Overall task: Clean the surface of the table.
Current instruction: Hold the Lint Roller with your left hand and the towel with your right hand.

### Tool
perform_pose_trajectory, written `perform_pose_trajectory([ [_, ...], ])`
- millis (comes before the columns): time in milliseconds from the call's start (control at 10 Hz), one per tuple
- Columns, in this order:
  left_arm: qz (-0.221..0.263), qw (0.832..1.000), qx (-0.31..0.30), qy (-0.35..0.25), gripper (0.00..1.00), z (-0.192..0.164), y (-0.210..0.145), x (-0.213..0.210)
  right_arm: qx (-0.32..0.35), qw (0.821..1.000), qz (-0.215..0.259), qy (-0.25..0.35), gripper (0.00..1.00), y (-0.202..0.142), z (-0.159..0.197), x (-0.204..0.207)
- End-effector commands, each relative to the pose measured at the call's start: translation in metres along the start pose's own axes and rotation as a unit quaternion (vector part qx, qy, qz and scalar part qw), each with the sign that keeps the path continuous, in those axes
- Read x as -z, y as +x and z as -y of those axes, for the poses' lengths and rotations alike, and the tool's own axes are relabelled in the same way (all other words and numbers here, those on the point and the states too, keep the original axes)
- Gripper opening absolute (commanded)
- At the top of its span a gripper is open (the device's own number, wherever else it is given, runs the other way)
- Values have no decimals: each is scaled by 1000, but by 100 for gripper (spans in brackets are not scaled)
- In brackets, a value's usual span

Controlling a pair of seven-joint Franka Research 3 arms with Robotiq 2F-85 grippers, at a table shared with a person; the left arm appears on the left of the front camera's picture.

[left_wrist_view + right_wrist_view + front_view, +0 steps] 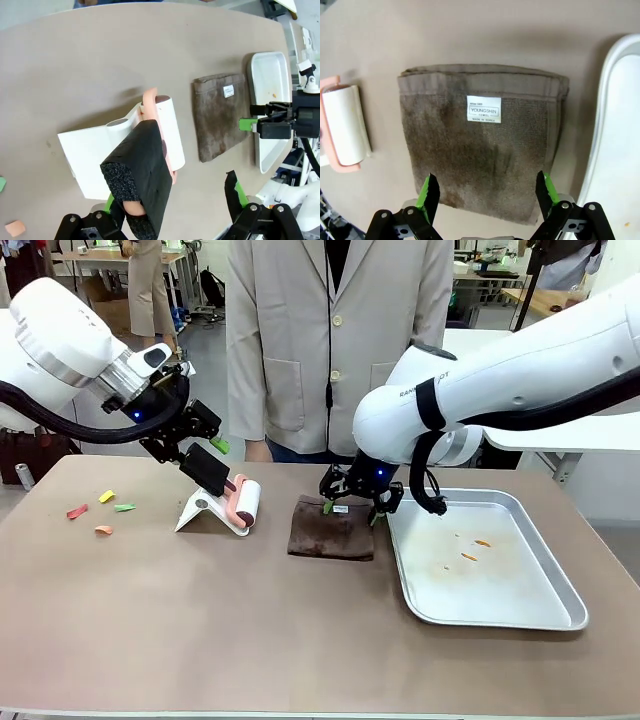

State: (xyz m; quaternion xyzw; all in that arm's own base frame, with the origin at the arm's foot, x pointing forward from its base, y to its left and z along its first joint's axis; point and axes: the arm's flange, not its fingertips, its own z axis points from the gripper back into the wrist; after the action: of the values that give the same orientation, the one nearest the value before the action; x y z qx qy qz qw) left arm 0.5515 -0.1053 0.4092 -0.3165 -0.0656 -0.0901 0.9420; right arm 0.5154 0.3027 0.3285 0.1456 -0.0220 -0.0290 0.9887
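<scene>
Directly below the right gripper [486, 180], jaws apart, the towel [480, 150] lay on the table [200, 620]; left gripper [172, 195], jaws apart, straddled the roller handle [142, 175].

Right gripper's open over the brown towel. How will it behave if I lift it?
Likely floppy: the towel is soft terry folded in layers, so it should sag and may unfold if only the top layer is caught. Probably light, and its nap should resist slipping in the right gripper. Pushed, it would likely bunch rather than slide on the matte table.
</scene>
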Motion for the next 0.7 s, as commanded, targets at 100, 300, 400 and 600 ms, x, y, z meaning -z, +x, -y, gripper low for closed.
perform_pose_trajectory([
  [100,13,1000,-18,-14,100,7,1,-1,18,1000,-1,-19,100,7,-12,4],
  [300,2,1000,-28,-13,100,6,0,7,32,999,5,-19,100,13,-13,9],
  [400,2,999,-33,-14,100,5,0,8,35,999,8,-22,100,14,-14,10],
  [600,4,999,-42,-11,100,4,-2,7,37,999,7,-22,100,15,-17,12],
])
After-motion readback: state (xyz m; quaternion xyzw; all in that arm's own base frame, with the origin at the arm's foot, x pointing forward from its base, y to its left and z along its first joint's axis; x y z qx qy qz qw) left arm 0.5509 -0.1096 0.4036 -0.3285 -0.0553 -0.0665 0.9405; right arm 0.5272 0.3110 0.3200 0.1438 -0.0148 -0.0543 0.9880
